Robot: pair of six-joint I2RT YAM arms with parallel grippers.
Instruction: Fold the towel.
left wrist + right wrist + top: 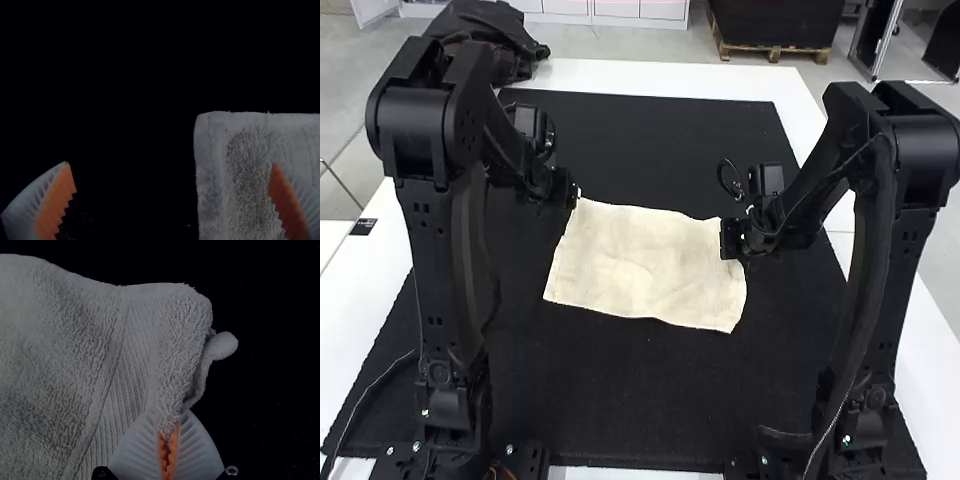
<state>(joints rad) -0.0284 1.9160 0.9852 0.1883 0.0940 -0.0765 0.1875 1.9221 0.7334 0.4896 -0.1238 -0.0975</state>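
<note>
The right end effector (730, 240) is clamped on a far corner of the flat-laid towel (645, 265); the left end effector (574, 192) is spread wide near the other.

Left arm (438, 270): black; rounded joint housings, long link, small slots
Right arm (912, 245): black; matching build, thin cable alongside
Wrist cable (722, 168): black, looped, on right arm
Fingers (196, 452): white, ribbed, tapered
Pads (56, 202): orange, serrated
Screw (231, 470): round, metallic head
</note>
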